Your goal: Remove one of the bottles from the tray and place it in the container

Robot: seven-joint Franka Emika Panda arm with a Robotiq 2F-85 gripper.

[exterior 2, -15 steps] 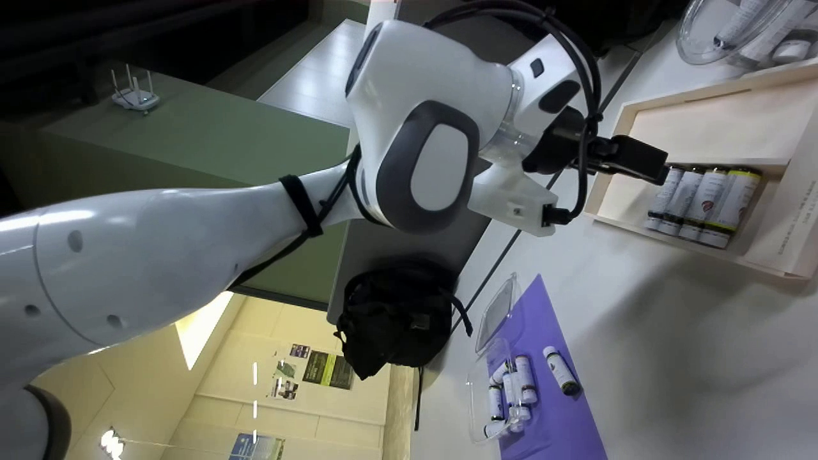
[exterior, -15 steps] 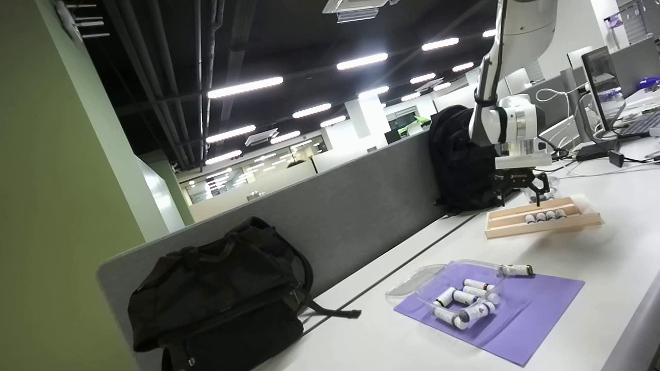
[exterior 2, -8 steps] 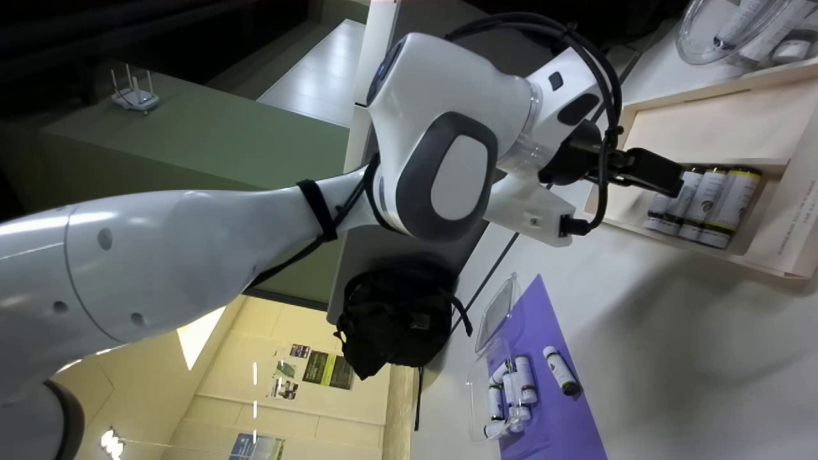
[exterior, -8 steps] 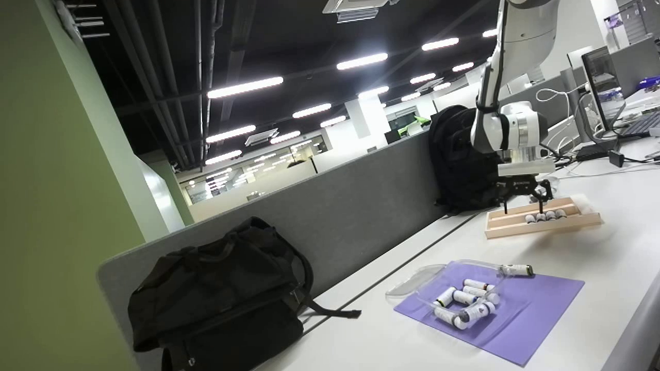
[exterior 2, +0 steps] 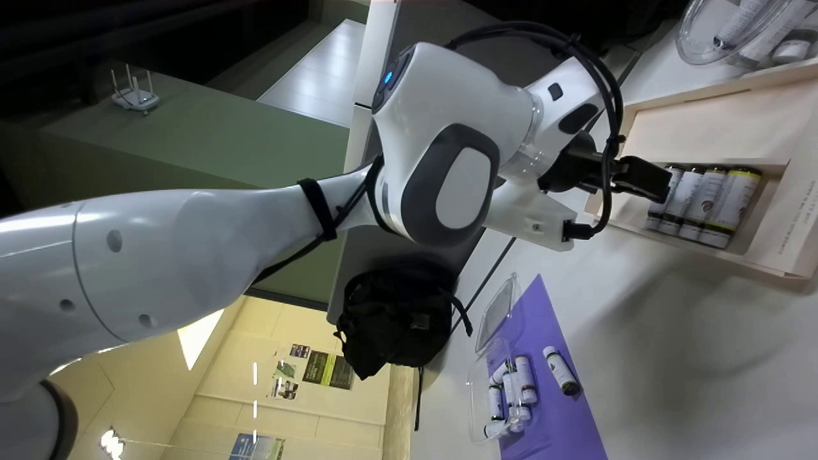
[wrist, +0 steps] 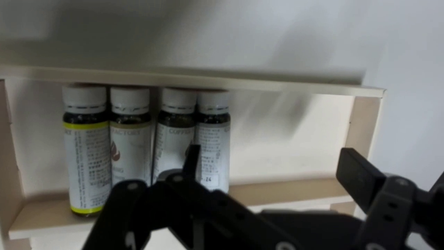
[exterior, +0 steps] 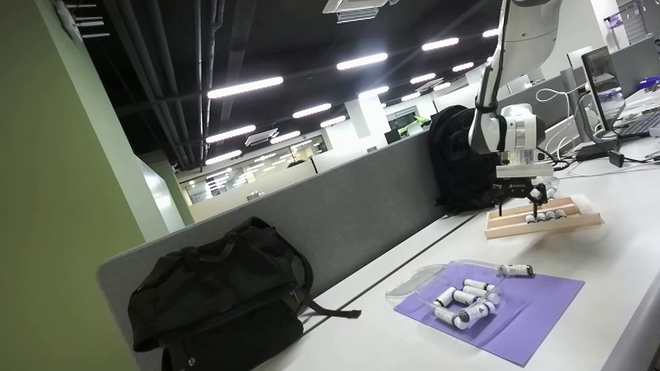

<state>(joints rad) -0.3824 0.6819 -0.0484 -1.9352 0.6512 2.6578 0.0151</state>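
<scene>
Currently, four bottles (wrist: 130, 152) lie side by side in one compartment of the tray (wrist: 295, 88), caps toward its long wall. The gripper (wrist: 270, 152) is above the tray, fingers spread apart. Well apart from the tray, the clear container (exterior 2: 479, 399) rests on a purple sheet (exterior: 541, 309) and holds more bottles.

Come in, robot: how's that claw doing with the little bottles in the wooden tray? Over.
Gripper open, holding nothing, over the tray. Four bottles side by side in it. Tight spacing between them might hamper the grasp.
</scene>
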